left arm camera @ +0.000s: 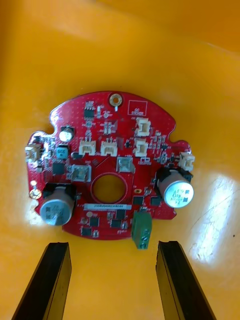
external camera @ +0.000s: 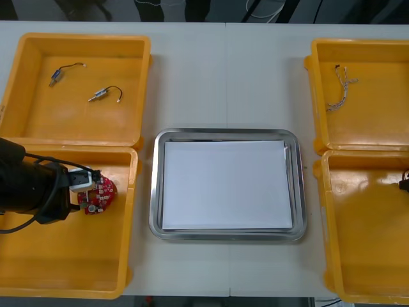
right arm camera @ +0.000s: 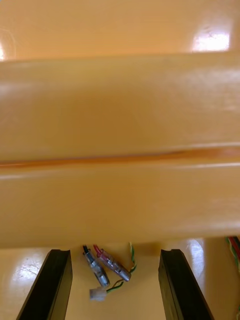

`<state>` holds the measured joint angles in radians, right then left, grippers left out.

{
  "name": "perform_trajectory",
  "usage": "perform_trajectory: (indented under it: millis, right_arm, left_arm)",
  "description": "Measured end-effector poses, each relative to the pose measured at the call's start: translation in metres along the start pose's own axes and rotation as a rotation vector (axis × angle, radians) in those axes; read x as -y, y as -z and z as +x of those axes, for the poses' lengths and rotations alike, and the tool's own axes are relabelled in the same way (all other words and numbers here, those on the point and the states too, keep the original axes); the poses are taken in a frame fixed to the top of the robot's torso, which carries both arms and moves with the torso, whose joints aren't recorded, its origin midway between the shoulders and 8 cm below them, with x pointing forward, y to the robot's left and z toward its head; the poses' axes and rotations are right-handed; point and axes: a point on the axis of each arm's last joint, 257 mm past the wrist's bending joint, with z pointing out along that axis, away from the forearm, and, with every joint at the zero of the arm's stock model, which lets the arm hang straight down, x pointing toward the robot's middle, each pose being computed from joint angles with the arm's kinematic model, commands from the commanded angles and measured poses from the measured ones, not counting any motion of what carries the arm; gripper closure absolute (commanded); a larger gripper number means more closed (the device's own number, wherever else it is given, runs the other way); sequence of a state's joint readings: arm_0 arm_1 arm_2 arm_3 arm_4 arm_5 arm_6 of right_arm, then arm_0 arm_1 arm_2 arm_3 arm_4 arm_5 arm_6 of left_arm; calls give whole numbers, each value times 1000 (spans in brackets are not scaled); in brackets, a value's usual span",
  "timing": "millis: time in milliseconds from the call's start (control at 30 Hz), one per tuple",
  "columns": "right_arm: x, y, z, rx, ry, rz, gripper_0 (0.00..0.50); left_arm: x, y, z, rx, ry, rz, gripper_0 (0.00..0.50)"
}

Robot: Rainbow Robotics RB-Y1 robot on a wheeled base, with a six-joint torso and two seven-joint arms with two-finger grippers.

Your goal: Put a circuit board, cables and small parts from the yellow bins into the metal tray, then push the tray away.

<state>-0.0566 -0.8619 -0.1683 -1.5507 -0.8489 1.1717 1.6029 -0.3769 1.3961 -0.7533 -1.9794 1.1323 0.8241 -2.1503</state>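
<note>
My left pincer (left arm camera: 112,245) hangs open in the near left yellow bin (external camera: 64,268), fingers just short of the round red circuit board (left arm camera: 107,170) near its far right corner; my right pincer (right arm camera: 114,252), also open, has small metal parts (right arm camera: 107,267) between its fingers by a wall of the near right yellow bin (external camera: 370,256). The metal tray (external camera: 227,135), white inside, sits between the bins.

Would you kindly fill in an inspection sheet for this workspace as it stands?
Surface: light table, four yellow plastic bins.
Job's things: round red circuit board in left near bin; shiny metal tray, white inside; small metal parts in left far bin.
Clutter: nothing seen.
Grippers: left gripper open, aimed at the board; right gripper open over wired metal parts in right near bin.
Cables: twisted cable in right far bin.
Surroundings: dark floor beyond far edge.
</note>
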Motion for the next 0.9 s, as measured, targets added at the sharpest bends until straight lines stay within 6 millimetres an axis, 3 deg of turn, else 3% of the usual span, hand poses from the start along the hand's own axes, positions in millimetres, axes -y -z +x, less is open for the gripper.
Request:
perform_trajectory:
  millis: [367,733,800,833,867,900]
  right_arm:
    - [5,-4,7,19,-10,6,0]
    - [7,-5,6,39,-13,8,0]
    - [7,-5,5,40,-13,8,46]
    - [7,-5,5,41,-13,8,46]
    - [7,-5,5,41,-13,8,167]
    - [7,-5,5,41,-13,8,224]
  left_arm:
    - [14,-12,-4,7,-16,29,0]
    - [15,-17,-10,18,-14,31,0]
    - [15,-18,-9,17,-14,30,0]
    - [15,-18,-9,17,-13,30,0]
    - [15,-18,-9,16,-13,30,0]
    - [15,-18,-8,16,-13,30,0]
